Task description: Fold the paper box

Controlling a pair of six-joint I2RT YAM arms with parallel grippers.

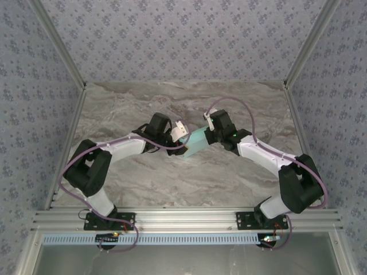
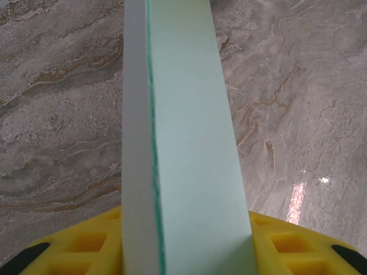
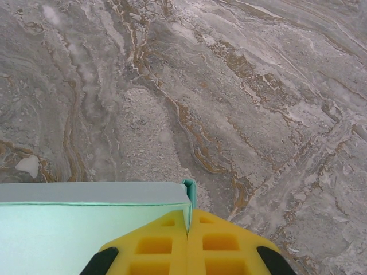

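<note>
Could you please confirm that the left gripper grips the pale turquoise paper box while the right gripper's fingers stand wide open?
Not quite: the right gripper is shut, its yellow fingers pressed together on a thin edge of the paper box, as the right wrist view shows. The left gripper does grip the box.

Top camera high behind the arm bases, looking down on the bench, left wrist camera tight behind the left claw, right wrist camera tight behind the right claw, all sharing the paper box between claws
</note>
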